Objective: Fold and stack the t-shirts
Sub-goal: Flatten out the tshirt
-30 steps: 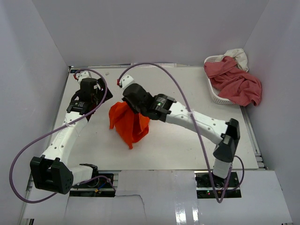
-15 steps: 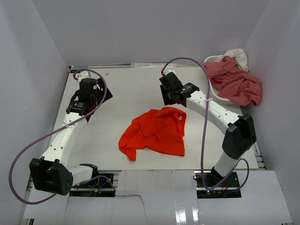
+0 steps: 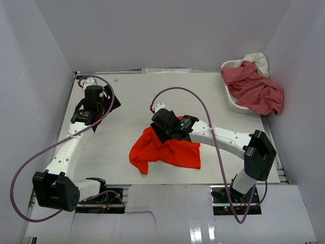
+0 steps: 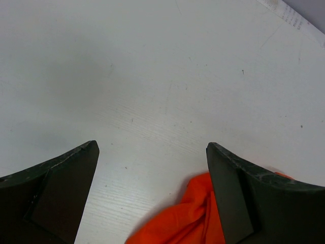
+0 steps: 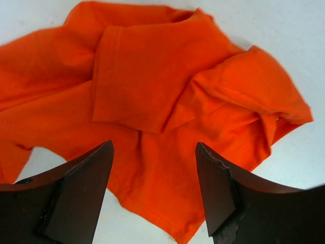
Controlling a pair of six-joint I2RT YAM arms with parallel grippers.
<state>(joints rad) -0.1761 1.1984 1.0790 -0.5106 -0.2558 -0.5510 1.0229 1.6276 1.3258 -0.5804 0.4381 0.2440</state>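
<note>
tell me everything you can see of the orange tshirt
The orange t-shirt is bright orange-red soft cloth, short-sleeved, with stitched hems. It lies crumpled and unfolded on the white table, near the front middle, one sleeve folded over its body. The right gripper hangs over its far edge, jaws apart, holding nothing.

Plain, bright orange-red t-shirt (image 3: 172, 152) at the near middle of the table (image 3: 132, 96). Table flat white with faint grey scuffs. Dusty rose-pink t-shirt (image 3: 256, 91), unpatterned, over the far-right basket (image 3: 234, 105); cream-white t-shirt (image 3: 258, 59) just behind. Basket white, dotted with small holes. Left arm (image 3: 68, 147) and right arm (image 3: 223, 134) white-shelled with black joints, trailing lilac-purple cables (image 3: 175, 89). Matt black jaws, edges scuffed pale. Pale lavender-grey walls (image 3: 152, 30).
</note>
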